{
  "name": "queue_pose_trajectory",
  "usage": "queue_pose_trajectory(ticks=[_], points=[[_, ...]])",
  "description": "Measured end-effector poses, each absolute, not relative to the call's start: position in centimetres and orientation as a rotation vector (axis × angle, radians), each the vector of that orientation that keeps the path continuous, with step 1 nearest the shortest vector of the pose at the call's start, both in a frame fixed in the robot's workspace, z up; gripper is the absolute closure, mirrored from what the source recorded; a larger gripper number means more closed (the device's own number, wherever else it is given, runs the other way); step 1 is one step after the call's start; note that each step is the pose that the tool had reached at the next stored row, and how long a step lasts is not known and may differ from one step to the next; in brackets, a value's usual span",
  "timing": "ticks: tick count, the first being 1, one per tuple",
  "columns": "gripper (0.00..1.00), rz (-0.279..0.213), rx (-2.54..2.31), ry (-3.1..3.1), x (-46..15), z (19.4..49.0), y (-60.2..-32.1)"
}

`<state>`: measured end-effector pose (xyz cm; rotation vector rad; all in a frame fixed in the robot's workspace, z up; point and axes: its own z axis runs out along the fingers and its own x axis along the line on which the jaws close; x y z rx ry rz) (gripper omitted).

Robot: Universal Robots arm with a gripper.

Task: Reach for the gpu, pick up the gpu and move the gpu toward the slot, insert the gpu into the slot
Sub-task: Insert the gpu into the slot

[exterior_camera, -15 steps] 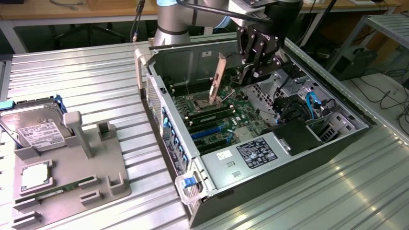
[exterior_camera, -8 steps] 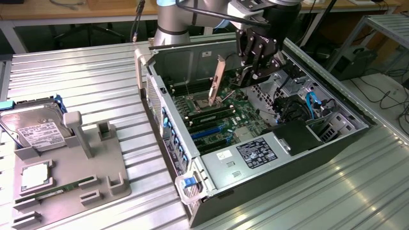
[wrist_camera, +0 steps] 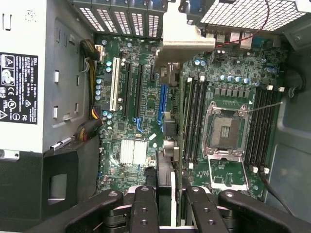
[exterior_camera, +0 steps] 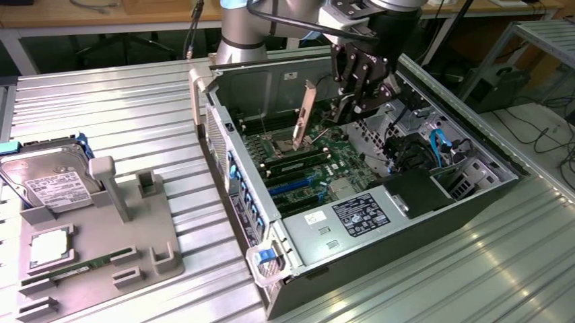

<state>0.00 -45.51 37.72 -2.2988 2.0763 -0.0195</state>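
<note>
- Gripper state: the black 2-finger gripper (exterior_camera: pixel 359 91) is clamped on the thin flat gpu card (exterior_camera: pixel 308 116) with its long silver metal bracket; in the wrist view the gripper (wrist_camera: pixel 165 204) has a finger on either face of the card edge (wrist_camera: pixel 165 177); the card is held on edge, upright.
- Location of the gpu: held in the air inside the open grey computer case (exterior_camera: pixel 503 171), above the green motherboard (exterior_camera: pixel 310 171); in the wrist view the card edge lies close to the line of the long narrow blue slot (wrist_camera: pixel 162 104); whether it already touches the slot cannot be told.
- Handling, judged: the card looks light and stiff; thin, so it should not be bent; exposed components and the edge connector are probably fragile; the bare metal bracket may be slippery; the best hold is across the 2 flat faces near the top edge, as it is held now.
- Containers: the case holds the motherboard, black memory slots (wrist_camera: pixel 194 121) with white end clips, an empty CPU socket (wrist_camera: pixel 226 128), a labelled silver power-supply housing (exterior_camera: pixel 355 219) and blue cables (exterior_camera: pixel 440 145).
- Outside the case, the grey plastic parts tray (exterior_camera: pixel 134 229) at the exterior view's left carries a boxy silver hard drive (exterior_camera: pixel 50 185) with white label, a square silver processor (exterior_camera: pixel 50 247) and a slim green memory stick (exterior_camera: pixel 81 269).
</note>
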Motion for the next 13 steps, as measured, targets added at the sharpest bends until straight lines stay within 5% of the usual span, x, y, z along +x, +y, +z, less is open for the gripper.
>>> queue_pose_trajectory(ticks=[13], points=[[0.73, -0.019, -2.298, 2.077, -0.2, 36.99, -45.51]])
